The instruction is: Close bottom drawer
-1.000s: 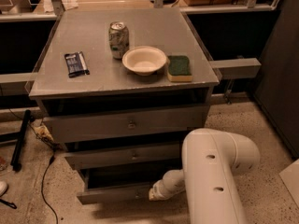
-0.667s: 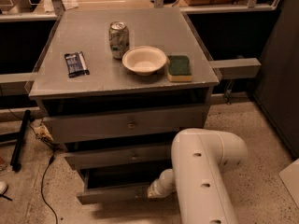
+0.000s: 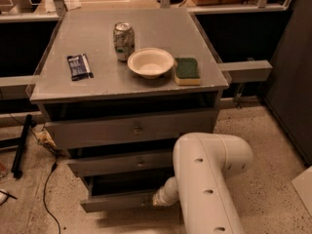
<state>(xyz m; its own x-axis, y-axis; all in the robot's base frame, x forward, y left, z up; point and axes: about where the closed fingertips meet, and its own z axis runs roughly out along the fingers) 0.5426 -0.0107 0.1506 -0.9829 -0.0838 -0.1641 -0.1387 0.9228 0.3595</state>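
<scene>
The bottom drawer (image 3: pixel 116 202) is the lowest of three grey drawers in the cabinet. It stands pulled out, and its dark boxy inside shows behind the flat front. My gripper (image 3: pixel 159 199) sits at the end of the white arm (image 3: pixel 207 179), low down, against the bottom drawer's front, just right of its middle. The arm's thick white link fills the lower right and hides the drawer's right side.
The middle drawer (image 3: pixel 122 163) and top drawer (image 3: pixel 131 129) stick out slightly. On the cabinet top lie a can (image 3: pixel 123 41), a white bowl (image 3: pixel 150 62), a green sponge (image 3: pixel 187 70) and a dark packet (image 3: pixel 79 66). A cable (image 3: pixel 48 189) lies on the floor at left.
The white arm has shifted a little to the left, closer over the drawer's right end. The drawer front sits at about the same place.
</scene>
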